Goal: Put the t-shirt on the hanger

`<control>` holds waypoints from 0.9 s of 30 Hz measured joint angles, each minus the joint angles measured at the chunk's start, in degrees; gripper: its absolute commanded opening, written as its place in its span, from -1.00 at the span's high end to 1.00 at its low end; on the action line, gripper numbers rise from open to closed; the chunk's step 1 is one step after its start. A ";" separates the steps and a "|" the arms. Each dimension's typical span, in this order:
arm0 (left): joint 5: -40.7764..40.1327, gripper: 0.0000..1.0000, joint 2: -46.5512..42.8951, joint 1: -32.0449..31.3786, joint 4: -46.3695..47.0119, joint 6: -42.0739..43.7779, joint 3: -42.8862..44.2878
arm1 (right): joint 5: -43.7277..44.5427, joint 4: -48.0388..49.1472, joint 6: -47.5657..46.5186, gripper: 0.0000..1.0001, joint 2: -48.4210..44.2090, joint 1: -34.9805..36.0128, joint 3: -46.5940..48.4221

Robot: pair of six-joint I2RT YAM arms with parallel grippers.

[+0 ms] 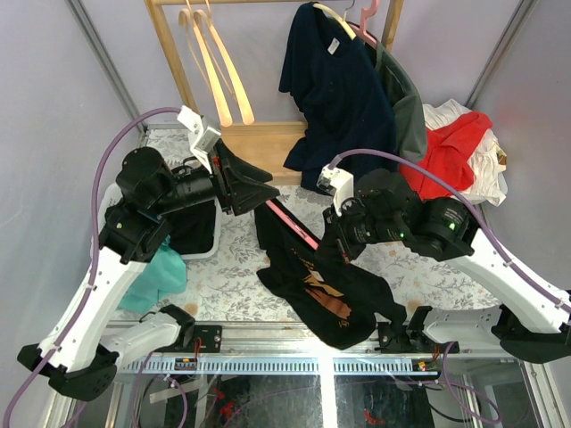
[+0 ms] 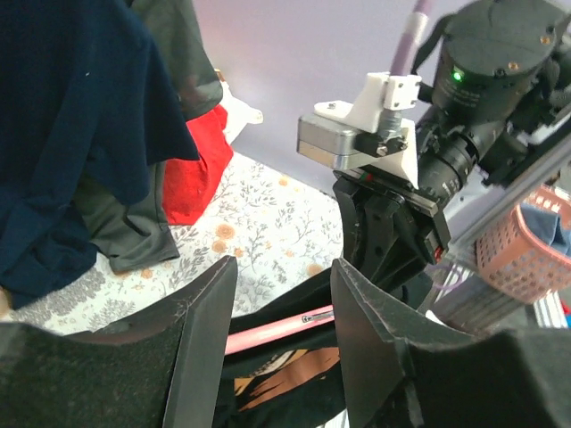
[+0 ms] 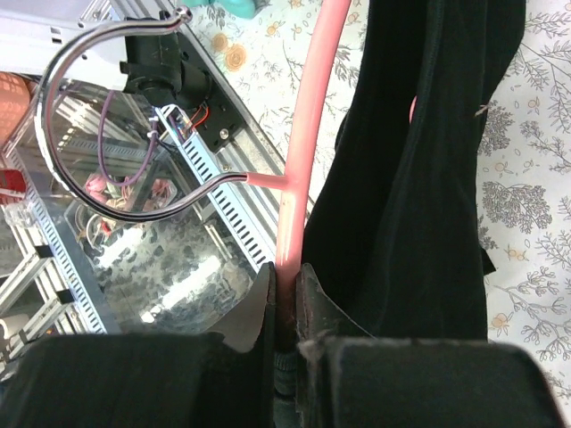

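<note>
Right fingers (image 3: 254, 308) clamp hanger (image 3: 308, 116) at its neck, steadying it against t-shirt (image 3: 419, 178); left fingers (image 2: 201, 339) parted, gripping nothing.

The light is even and quite bright in all three views, and it seems to come from above. Shadows on the table (image 1: 241, 276) are soft and weak. The t-shirt (image 1: 335, 299) is so dark that its folds almost disappear. In the right wrist view the metal hook (image 3: 223, 179) of the hanger (image 3: 308, 107) carries bright reflections. The right gripper (image 3: 285, 285), close to the lens, is out of focus. The left gripper (image 2: 284, 267) is blurred in the same way in its own view.
</note>
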 measured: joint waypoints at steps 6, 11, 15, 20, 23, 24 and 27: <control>2.89 0.07 2.12 0.00 -3.58 4.15 1.31 | -1.62 -0.07 -0.83 1.00 1.01 0.00 0.22; -2.97 -0.44 0.22 0.00 -4.24 -4.96 0.72 | 2.45 -0.20 -0.68 1.00 1.03 0.00 0.48; -5.14 -0.49 -2.23 0.02 -1.18 -14.60 -1.88 | 7.17 0.09 -0.39 1.00 1.25 0.00 0.46; -6.95 -0.52 -3.78 0.00 3.37 -24.63 -8.33 | 12.94 2.56 0.22 1.00 1.31 0.00 0.04; -7.93 -0.53 -4.52 0.00 7.72 -31.52 -14.16 | 16.57 4.76 0.42 1.00 1.33 0.00 -0.57; -8.41 -0.54 -4.81 -0.13 9.27 -33.88 -16.26 | 17.59 5.66 0.42 1.00 1.33 0.00 -0.96; -10.29 -0.56 -5.14 -0.83 12.20 -39.34 -20.17 | 19.98 8.17 0.42 1.00 1.49 0.00 -2.40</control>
